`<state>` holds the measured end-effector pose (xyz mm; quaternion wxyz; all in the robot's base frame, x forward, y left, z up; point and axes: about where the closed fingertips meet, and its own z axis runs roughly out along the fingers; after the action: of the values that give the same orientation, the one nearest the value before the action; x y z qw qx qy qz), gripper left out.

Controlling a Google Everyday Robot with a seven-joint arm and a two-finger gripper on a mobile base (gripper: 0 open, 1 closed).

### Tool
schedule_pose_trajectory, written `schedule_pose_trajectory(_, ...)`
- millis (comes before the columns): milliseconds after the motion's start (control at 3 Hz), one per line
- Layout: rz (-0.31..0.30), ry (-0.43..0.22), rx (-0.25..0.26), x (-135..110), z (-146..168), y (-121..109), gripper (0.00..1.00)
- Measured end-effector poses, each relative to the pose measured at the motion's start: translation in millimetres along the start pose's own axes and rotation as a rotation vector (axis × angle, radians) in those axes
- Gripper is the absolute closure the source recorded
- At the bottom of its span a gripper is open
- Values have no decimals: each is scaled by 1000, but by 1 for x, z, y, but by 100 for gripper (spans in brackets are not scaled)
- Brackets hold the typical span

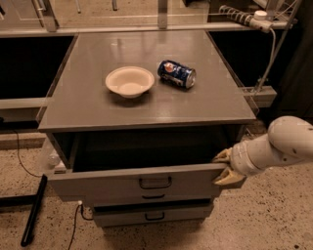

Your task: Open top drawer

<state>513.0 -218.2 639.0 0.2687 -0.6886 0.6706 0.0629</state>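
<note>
The top drawer is the widest grey front, with a small black loop handle. It stands pulled out from the grey cabinet, and its dark, deep interior shows. My gripper is at the right end of the drawer front, on a white arm coming in from the right. Its two yellowish fingers are one above the front panel's top edge and one in front of it.
A white bowl and a blue can lying on its side rest on the cabinet top. Two shorter drawers sit below, nearly closed. A black bar and cables lie on the floor at left. A power strip is at the back right.
</note>
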Motion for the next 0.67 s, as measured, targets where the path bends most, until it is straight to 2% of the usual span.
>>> schedule_pose_trajectory(333, 0, 0, 0, -3, -2, 1, 100)
schedule_pose_trajectory(667, -10, -10, 22, -11, -5, 3, 100)
